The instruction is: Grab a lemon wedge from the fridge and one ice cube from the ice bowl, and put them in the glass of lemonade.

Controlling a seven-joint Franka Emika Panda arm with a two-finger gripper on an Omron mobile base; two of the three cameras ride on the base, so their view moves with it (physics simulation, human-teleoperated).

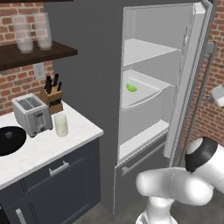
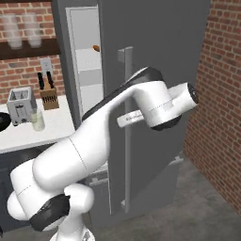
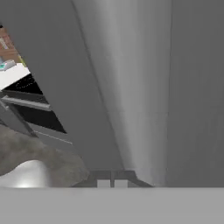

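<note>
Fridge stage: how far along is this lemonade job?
Done: the fridge door stands open. In hand: nothing; the gripper is shut against the door's handle. Left: the lemon wedge still lies on a shelf, and the glass of lemonade waits beside the ice bowl.

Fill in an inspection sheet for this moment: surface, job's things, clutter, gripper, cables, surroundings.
Surface: white marble counter over dark cabinets, left of the fridge.
Job's things: fridge door stands open; lemon wedge on a middle white shelf; glass of lemonade by the toaster; ice bowl at the counter's left edge; ice cube too small to tell.
Clutter: toaster, knife block, frosted glasses on the wall shelf.
Gripper: gripper shut, holding nothing, close to the door's grey face.
Cables: nothing seen.
Surroundings: brick wall, grey floor.
</note>
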